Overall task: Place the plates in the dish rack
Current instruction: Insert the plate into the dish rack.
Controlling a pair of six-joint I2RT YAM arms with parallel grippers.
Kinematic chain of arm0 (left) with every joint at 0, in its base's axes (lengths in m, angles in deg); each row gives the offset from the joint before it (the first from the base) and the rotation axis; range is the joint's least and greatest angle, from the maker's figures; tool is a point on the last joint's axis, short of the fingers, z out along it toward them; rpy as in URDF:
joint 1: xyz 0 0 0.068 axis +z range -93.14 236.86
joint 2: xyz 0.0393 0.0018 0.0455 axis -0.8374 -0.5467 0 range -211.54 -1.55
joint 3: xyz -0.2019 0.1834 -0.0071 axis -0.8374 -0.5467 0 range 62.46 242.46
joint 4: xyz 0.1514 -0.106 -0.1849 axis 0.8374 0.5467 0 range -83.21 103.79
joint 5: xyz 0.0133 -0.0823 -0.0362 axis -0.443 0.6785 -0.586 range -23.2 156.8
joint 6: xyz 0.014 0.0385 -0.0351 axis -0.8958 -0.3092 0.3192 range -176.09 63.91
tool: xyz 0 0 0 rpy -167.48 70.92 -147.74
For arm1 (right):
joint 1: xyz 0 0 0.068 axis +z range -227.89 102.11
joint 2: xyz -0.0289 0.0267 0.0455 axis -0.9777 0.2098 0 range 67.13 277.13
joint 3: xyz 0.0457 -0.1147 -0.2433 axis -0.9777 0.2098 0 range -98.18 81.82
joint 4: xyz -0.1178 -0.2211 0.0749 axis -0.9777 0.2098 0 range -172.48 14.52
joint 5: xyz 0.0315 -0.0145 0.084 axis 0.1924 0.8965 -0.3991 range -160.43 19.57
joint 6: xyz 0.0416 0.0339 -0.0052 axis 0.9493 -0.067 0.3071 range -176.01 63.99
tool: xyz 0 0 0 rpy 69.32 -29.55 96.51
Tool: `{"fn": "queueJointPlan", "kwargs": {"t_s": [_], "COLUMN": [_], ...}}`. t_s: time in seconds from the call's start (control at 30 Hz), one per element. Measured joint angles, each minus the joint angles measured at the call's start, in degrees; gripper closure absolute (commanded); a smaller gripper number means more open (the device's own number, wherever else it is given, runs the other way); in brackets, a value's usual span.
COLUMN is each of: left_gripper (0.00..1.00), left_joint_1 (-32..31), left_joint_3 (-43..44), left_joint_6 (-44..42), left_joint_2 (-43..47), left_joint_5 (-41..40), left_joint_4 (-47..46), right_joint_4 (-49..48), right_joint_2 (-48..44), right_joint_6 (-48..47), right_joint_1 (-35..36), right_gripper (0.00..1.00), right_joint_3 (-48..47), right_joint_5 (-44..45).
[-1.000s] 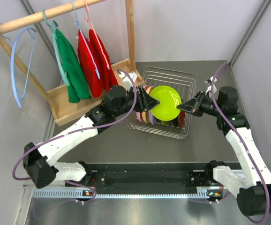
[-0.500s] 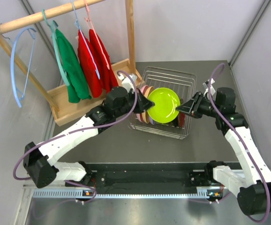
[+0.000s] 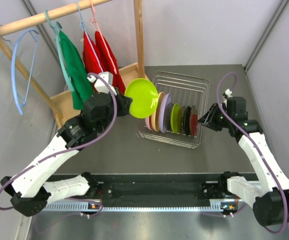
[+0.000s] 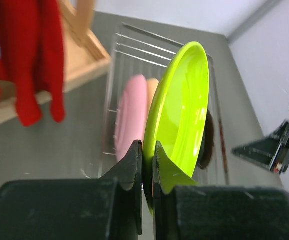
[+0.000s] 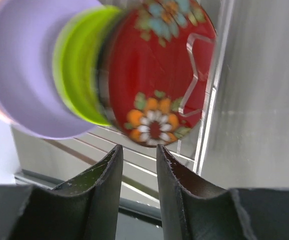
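Lime plate (image 3: 141, 98) is gripped by its rim in the left gripper (image 3: 127, 101), held at 10 o'clock off the dish rack (image 3: 184, 87), unloading step mid-way, right gripper (image 3: 207, 119) narrowly parted, empty

The dish rack (image 3: 182, 80) stands on the far part of the table (image 3: 119, 150), a little right of the middle, and the clothes stand (image 3: 67, 107) is to its left, in the far left corner. In the near half of the rack the row of plates (image 3: 172, 117) stands on edge, side by side from left to right. One more plate (image 3: 141, 98) is in the air at the rack's left edge, between the fingers of the left gripper (image 3: 126, 103), while the right gripper (image 3: 208, 120) is just outside the rack's right side.
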Motion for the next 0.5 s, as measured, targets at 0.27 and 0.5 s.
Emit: {"fn": "queueJointPlan", "kwargs": {"t_s": [0.27,0.5], "left_gripper": [1.0,1.0], "left_joint_1": [0.0,0.0], "left_joint_3": [1.3,1.3], "left_joint_6": [-1.2,-1.2], "left_joint_2": [-1.3,-2.7], "left_joint_5": [-8.5,-11.1], "left_joint_4": [7.1,10.4], "right_joint_4": [-2.9,-3.8], "right_joint_2": [5.4,7.7], "right_joint_6": [0.9,0.7], "right_joint_1": [0.0,0.2], "right_gripper": [0.67,0.67], "right_joint_3": [5.7,5.8], "right_joint_5": [-1.0,2.0]}}
